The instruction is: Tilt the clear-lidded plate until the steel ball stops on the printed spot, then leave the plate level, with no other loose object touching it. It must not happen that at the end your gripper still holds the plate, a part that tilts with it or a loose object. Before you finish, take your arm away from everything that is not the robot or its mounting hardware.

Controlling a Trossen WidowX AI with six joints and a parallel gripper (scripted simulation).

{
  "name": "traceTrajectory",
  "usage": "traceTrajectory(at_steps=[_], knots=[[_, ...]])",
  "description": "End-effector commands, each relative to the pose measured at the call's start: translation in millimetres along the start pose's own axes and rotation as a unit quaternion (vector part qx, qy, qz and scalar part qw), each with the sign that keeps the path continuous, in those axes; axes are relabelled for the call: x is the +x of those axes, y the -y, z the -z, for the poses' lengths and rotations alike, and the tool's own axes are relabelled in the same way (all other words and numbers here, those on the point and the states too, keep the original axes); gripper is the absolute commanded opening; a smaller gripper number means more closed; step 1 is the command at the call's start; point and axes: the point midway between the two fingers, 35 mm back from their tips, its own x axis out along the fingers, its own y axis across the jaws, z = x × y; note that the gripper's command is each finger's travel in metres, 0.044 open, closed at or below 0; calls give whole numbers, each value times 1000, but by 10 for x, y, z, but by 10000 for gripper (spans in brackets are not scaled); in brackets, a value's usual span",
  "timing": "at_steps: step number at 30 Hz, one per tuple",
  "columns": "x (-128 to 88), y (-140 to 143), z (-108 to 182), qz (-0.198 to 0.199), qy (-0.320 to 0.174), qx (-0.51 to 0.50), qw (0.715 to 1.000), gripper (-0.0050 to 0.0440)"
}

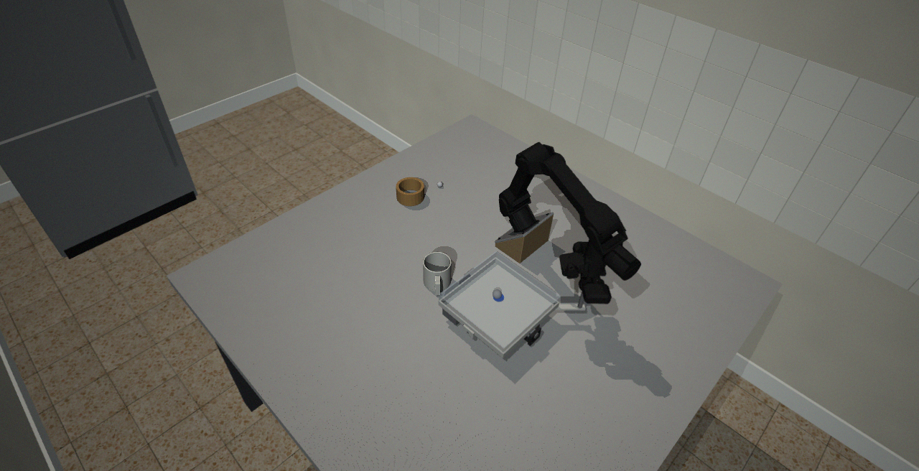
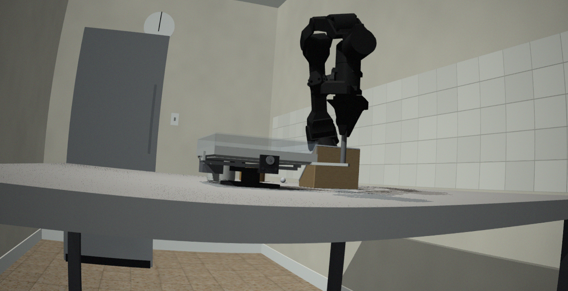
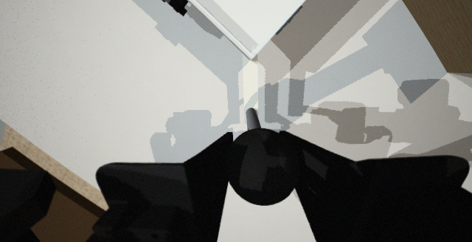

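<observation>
The clear-lidded plate point(image 1: 500, 304) is a square white tray on a black gimbal stand, and it also shows in the side view point(image 2: 254, 148). The steel ball point(image 1: 496, 292) lies on the blue printed spot point(image 1: 499, 298) near the plate's middle. A thin arm runs from the plate's right corner to an upright handle rod point(image 2: 343, 150) topped by a dark knob point(image 3: 261, 168). My gripper point(image 1: 589, 288) points straight down and is shut on that knob. In the side view the plate looks close to level.
A grey mug point(image 1: 437, 270) stands just left of the plate. A brown wedge block point(image 1: 525, 237) sits behind it under the arm's base. A tape roll point(image 1: 411, 190) and a small white ball point(image 1: 440, 183) lie farther back.
</observation>
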Motion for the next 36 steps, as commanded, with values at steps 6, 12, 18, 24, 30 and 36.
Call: traceTrajectory(at_steps=[6,12,18,24,30,36], knots=[[5,-11,-15,-1,1,-1,1000,150],[6,-8,-14,-1,1,-1,1000,150],[6,-8,-14,-1,1,-1,1000,150],[6,-8,-14,-1,1,-1,1000,150],[6,-8,-14,-1,1,-1,1000,167],[6,-8,-14,-1,1,-1,1000,250]])
